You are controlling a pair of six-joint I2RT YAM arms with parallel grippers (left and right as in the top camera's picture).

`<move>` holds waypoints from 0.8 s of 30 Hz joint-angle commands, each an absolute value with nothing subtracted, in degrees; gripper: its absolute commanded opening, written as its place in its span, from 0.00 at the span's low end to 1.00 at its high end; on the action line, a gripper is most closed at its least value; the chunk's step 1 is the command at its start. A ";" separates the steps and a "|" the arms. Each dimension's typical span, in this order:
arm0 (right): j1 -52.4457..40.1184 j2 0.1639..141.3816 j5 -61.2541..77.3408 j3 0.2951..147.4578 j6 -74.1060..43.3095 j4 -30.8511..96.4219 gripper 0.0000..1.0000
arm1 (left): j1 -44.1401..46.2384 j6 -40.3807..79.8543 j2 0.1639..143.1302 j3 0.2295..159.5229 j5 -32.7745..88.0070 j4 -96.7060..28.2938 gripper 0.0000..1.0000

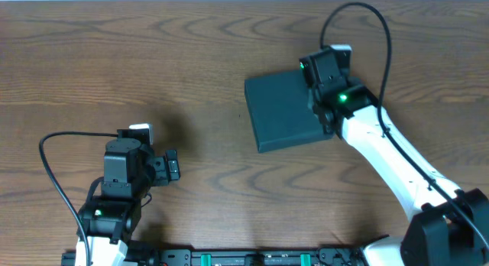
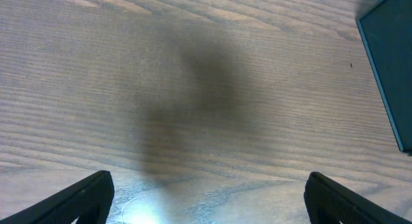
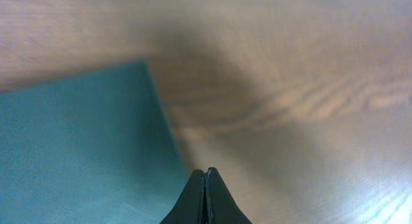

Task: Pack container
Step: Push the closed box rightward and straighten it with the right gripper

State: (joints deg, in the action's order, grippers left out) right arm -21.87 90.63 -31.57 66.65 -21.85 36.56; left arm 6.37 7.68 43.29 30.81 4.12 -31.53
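Overhead: we see the container (image 1: 286, 111), lid down, right of centre on the bench (image 1: 114, 60). The right hand (image 1: 327, 81) hangs over its right edge, and the left hand (image 1: 170, 166) sits well apart at near left.

Left wrist: fingers (image 2: 80, 198) spread wide, holding nothing.

Right wrist: fingers (image 3: 196, 201) pinched shut and empty at the container's edge. We judge a nudge there could skid the container rather than lift its flap.

I am holding my left gripper (image 2: 209, 182) raised, jaws spread wide, and holding my right arm (image 1: 382, 144) stretched forward, right gripper (image 3: 206, 179) pinched tight.
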 commanded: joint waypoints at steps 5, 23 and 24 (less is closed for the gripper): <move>-20.73 89.58 -29.67 59.00 -29.76 36.18 0.01 | 6.00 7.29 43.11 30.48 3.92 -31.53 0.95; -20.75 89.60 -10.15 53.23 -36.38 31.70 0.01 | 6.00 7.29 43.11 30.48 3.92 -31.53 0.95; -20.75 89.60 -11.14 53.23 -36.38 31.70 0.01 | 6.00 7.29 43.11 30.48 3.92 -31.53 0.95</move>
State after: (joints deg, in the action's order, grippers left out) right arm -20.38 89.41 -13.67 53.76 -34.96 31.99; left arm 6.37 7.68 43.29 30.81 4.12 -31.53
